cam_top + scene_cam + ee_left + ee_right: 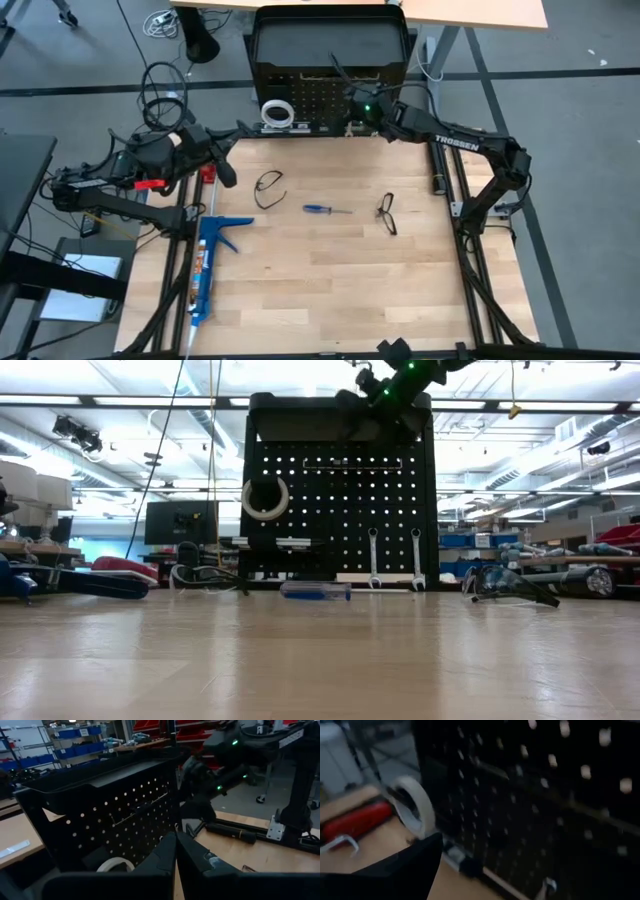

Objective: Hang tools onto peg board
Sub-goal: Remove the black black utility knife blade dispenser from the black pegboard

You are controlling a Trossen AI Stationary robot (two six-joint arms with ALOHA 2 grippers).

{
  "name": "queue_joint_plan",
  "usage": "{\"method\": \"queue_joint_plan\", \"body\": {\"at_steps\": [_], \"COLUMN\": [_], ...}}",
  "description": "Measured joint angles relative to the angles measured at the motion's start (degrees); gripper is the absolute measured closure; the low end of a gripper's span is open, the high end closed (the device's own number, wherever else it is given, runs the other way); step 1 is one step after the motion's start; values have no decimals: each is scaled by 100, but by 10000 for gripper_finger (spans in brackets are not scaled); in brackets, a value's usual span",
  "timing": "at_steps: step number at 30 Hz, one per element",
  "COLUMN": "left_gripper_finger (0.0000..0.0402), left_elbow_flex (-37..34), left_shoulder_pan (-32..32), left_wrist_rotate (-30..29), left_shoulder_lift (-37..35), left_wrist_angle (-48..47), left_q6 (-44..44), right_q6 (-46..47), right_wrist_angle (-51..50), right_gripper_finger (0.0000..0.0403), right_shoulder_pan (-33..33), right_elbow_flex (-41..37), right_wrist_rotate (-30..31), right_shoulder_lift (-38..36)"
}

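The peg board stands upright at the far edge of the wooden table, a black perforated panel in a black frame. On its face hang a white tape roll, toward its left side in the low view, and two silver wrenches side by side lower down toward its right. A thin horizontal bar sits near the top of the panel.

The right gripper is at the upper part of the peg board, above the wrenches and to the right of the tape roll as the high view shows it. Its wrist view looks along the panel face toward the tape roll. Its fingers are apart.

The left gripper hovers over the table in front of the peg board's tape-roll end, its two fingers pressed together with nothing between them.

On the table, in front of the panel and apart from both grippers: a pair of black-framed safety glasses nearest the left gripper, a blue-handled screwdriver in the middle, and a second pair of safety glasses below the right arm. A blue caulking gun lies lengthwise under the left arm, with a red-handled tool just beside the left gripper.
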Motion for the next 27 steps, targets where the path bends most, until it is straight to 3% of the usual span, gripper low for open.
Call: {"method": "queue_joint_plan", "body": {"at_steps": [5,14,20,27], "left_gripper_finger": [383,383,383,383], "left_elbow_flex": [0,0,0,0], "left_shoulder_pan": [0,2,2,2], "left_wrist_rotate": [-75,-93,-93,-91], "left_shoulder_lift": [7,26,26,26], "left_wrist_angle": [-10,-12,-16,-9], "left_q6": [0,0,-2,-2], "right_q6": [-678,-1407,-3755,-5365], "right_wrist_angle": [828,1236,1937,1934], "right_gripper_finger": [25,25,24,25], "right_shoulder_pan": [375,508,517,663], "right_elbow_flex": [-237,-623,-881,-873], "right_wrist_rotate": [941,1925,2272,2675], "right_shoulder_lift": [-4,-4,96,250]}}
